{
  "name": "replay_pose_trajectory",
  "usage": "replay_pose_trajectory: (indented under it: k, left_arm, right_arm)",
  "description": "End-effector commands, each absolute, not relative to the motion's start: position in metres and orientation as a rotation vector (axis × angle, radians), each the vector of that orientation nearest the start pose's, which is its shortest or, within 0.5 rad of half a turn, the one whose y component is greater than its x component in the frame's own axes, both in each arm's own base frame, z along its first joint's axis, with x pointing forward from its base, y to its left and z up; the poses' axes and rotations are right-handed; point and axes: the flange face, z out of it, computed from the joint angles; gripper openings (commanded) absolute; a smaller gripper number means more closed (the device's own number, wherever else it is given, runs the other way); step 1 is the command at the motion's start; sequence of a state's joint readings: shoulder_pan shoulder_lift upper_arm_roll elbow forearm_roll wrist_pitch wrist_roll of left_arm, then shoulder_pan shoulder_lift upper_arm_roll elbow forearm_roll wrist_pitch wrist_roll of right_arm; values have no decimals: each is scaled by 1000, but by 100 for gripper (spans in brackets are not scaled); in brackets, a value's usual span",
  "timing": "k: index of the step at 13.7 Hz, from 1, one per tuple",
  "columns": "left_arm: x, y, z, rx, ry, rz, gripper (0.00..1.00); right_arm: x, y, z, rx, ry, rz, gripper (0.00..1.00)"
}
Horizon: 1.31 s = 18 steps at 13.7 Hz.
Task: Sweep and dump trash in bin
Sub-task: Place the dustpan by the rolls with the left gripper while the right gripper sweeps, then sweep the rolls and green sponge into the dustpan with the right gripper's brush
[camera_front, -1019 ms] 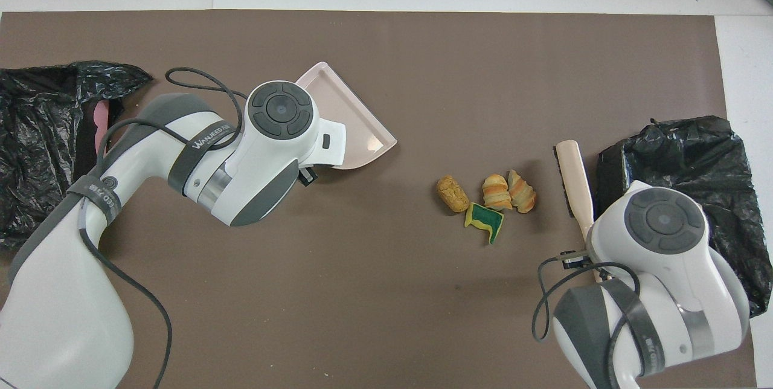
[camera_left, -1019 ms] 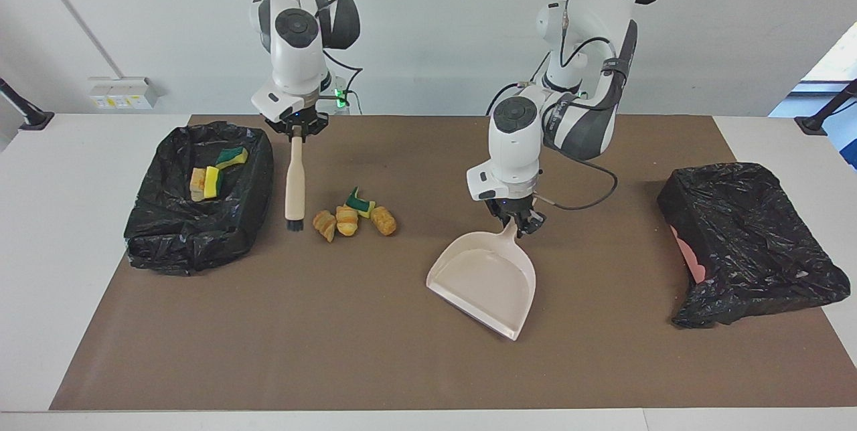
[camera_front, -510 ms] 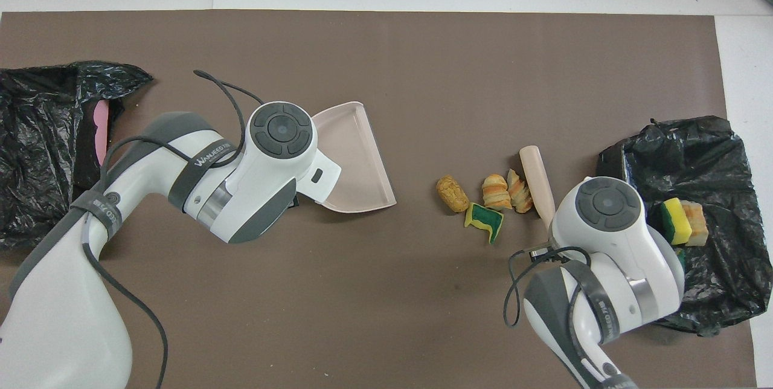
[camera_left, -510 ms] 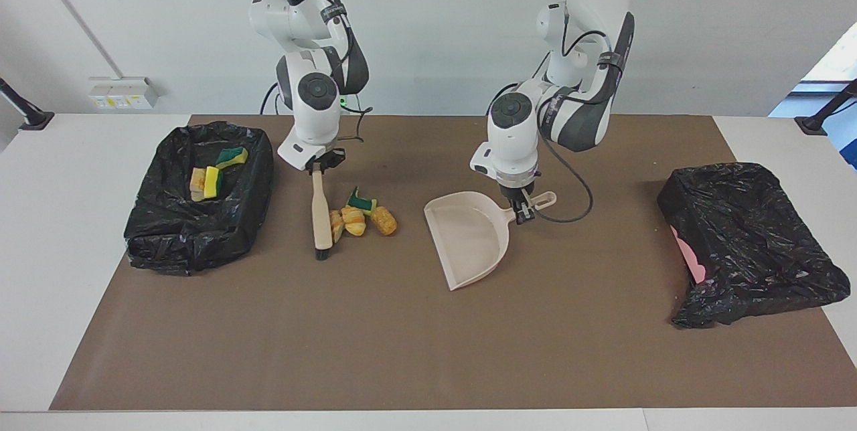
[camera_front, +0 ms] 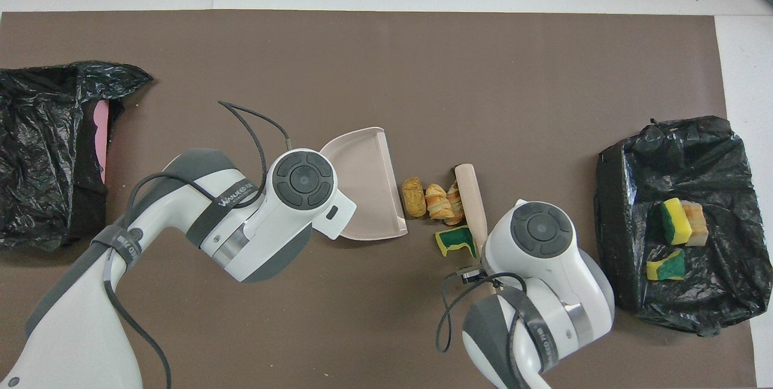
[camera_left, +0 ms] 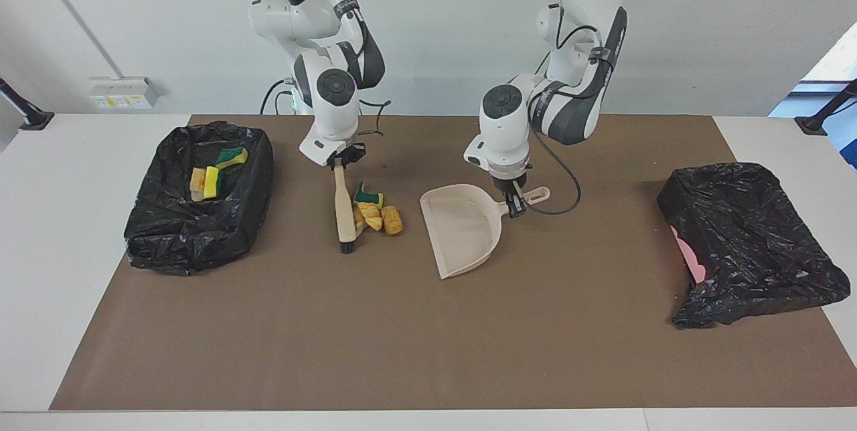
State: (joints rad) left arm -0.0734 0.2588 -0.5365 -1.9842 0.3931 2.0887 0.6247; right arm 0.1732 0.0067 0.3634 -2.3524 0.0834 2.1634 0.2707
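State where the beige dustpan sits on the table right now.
The dustpan lies mid-table on the brown mat, its handle held by the left tool, its open mouth beside the trash pile at the brush.

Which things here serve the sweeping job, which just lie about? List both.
In use: beige brush in right gripper; beige plastic dustpan in left gripper; golden bread pieces; green-yellow sponge chunk; black-lined bin.
Idle: second black-bagged bin.
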Motion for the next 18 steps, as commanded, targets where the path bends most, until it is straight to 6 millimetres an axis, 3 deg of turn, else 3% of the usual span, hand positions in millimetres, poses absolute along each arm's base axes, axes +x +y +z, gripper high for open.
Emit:
replay_pose_trajectory:
  k: [1, 2, 5, 7, 8, 10, 12, 14, 16, 18]
  left_arm:
    - [487, -304, 348, -2191, 1938, 150, 48]
    - [487, -304, 349, -2193, 1936, 152, 53]
    - [487, -303, 348, -2192, 1937, 155, 51]
    - [488, -303, 348, -2193, 1935, 153, 41]
    - [488, -303, 348, -2193, 1935, 153, 34]
    - [489, -304, 350, -2181, 1950, 139, 12]
    - [491, -303, 351, -2143, 1994, 139, 0]
    - [496, -299, 356, -2104, 2031, 156, 0]
    - [499, -293, 364, -2048, 2070, 163, 0]
    - [498, -291, 369, -1947, 2157, 179, 0]
  right_arm:
    - [414, 281, 311, -2999, -251, 344, 0]
    - [416, 294, 315, -2950, -208, 355, 0]
    - [428, 309, 333, -2873, -151, 338, 0]
    - [438, 310, 370, -2840, -116, 316, 0]
    - [437, 304, 393, -2846, -99, 339, 0]
    - [435, 266, 435, -2881, -56, 363, 0]
    - [412, 247, 460, -2988, -61, 383, 0]
    - [385, 230, 458, -3131, -41, 428, 0]
    - [355, 213, 423, -3207, -44, 499, 0]
    - [344, 206, 394, -3231, 24, 565, 0]
